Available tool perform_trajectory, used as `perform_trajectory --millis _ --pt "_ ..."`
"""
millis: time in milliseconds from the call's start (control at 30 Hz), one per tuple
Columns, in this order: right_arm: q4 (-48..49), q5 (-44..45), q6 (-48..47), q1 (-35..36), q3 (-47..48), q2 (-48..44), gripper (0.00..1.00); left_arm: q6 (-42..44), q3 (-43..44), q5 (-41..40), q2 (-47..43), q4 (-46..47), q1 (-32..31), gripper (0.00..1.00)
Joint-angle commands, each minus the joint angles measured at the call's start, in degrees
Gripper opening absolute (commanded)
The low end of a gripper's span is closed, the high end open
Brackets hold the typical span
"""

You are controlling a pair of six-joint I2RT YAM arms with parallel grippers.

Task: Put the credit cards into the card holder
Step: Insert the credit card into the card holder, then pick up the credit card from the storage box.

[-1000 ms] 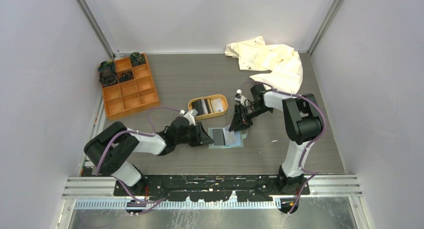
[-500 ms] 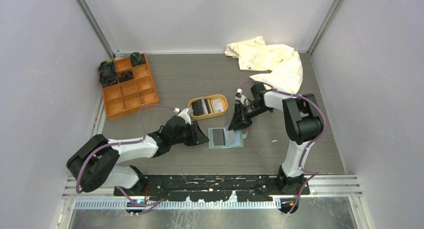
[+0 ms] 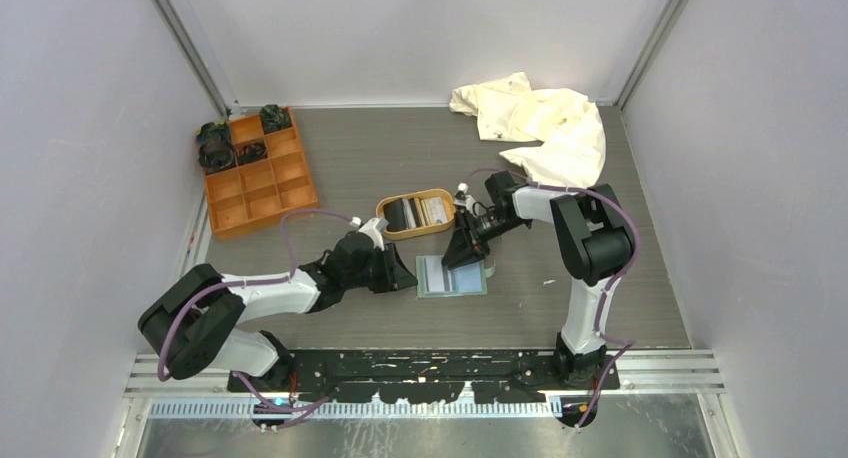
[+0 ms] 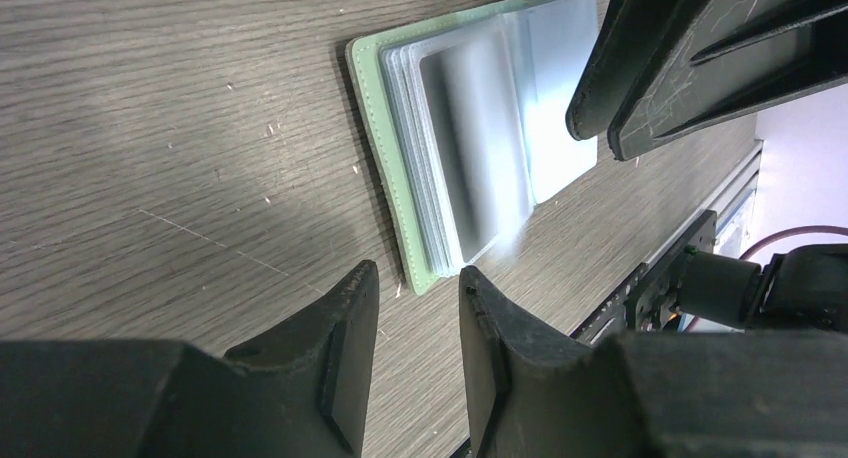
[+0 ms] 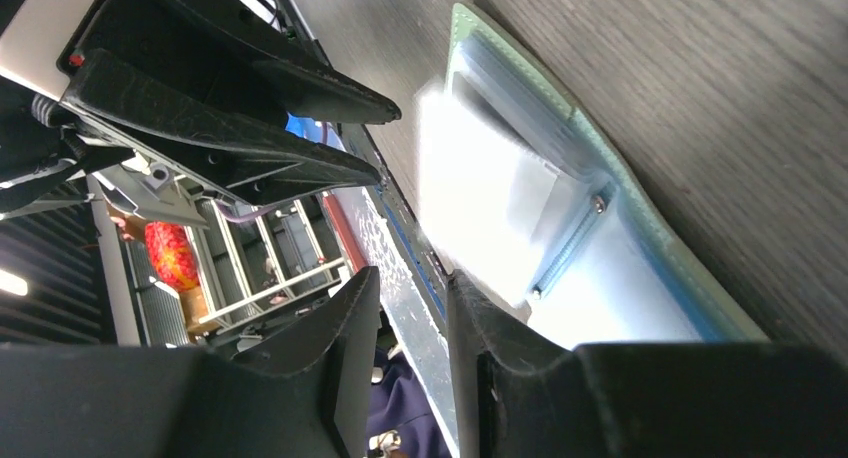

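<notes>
The sage-green card holder (image 3: 452,276) lies open on the table, its clear sleeves fanned out; it also shows in the left wrist view (image 4: 385,148) and the right wrist view (image 5: 610,193). Black and pale credit cards (image 3: 418,211) stand in the oval tan tray (image 3: 447,219) just behind it. My left gripper (image 3: 407,274) sits low at the holder's left edge, open and empty (image 4: 418,286). My right gripper (image 3: 458,254) hangs over the holder's far right part, jaws slightly apart with nothing between them (image 5: 412,278). A grey card (image 4: 480,163) shows blurred inside a sleeve.
An orange compartment box (image 3: 258,173) with dark items in its far cells stands at the back left. A crumpled cream cloth (image 3: 540,123) lies at the back right. The two grippers face each other closely across the holder.
My right gripper has shifted left over the holder. The dark panel on the holder's left half now looks pale. My left gripper drew back slightly to the left, then stayed.
</notes>
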Motion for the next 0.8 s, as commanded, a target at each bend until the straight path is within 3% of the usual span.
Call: perform_trajectory --millis 0,167,300,400,500,600,700,767 --pt "1.5 -1.18 0.97 0.34 0.98 0.38 0.37 0.7 2.3 0.48 0.62 3.14 -0.33 0.36" --pt "1.23 -0.48 0.02 0.58 1.39 0.46 0.36 0.7 2.32 0.53 0.43 3.24 -0.37 0.36" --pt "-9.35 2.7 -11.23 0.57 6.69 -1.18 0.34 1.42 1.09 -1.09 -2.65 3.13 -0.28 0.36" --pt "-14.54 8.79 -18.87 0.57 9.85 -5.54 0.34 3.99 0.87 -4.02 -7.57 0.45 -0.2 0.37" --pt "-10.59 17.57 -21.66 0.61 8.56 -12.83 0.36 7.26 0.91 -7.25 -13.64 -3.06 0.27 0.41" --pt "-3.35 26.42 -24.39 1.44 6.2 -19.8 0.45 10.31 0.4 -9.65 -19.88 -5.57 1.21 0.54" --pt "1.71 27.15 -25.91 1.51 7.5 -21.69 0.64 12.37 0.44 -12.57 -24.88 -8.12 2.95 0.67" --pt "2.44 24.79 -24.82 1.51 11.23 -19.74 0.68 12.51 2.12 -11.87 -27.61 -11.63 5.13 0.71"
